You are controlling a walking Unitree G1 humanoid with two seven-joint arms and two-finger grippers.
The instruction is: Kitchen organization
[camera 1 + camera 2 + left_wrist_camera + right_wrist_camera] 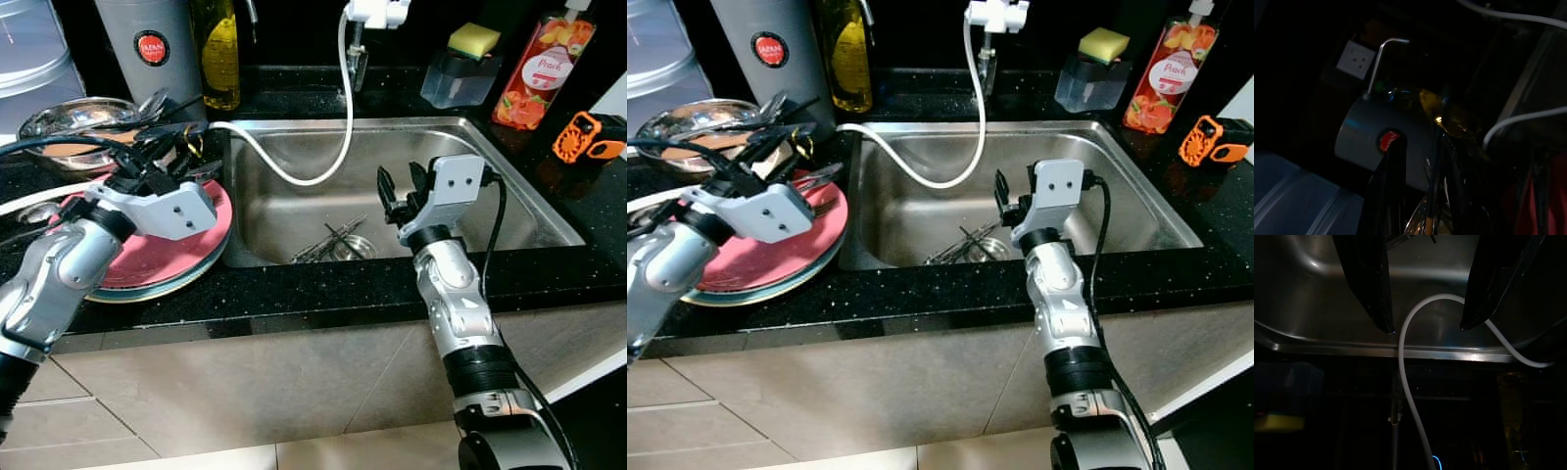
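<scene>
Right gripper (400, 191), fingers spread and holding nothing, hangs over the steel sink (509, 186), above the cutlery (333, 242) lying at the drain. Left gripper (162, 147) sits over the stacked pink plates (211, 230) on the black tabletop (323, 289); its finger state cannot be determined. White hose (333, 147) loops into the sink.

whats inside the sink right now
A small pile of metal utensils lies at the bottom of the sink, and a white hose loops down into it. The right hand hovers over the basin, hiding part of the floor.
</scene>
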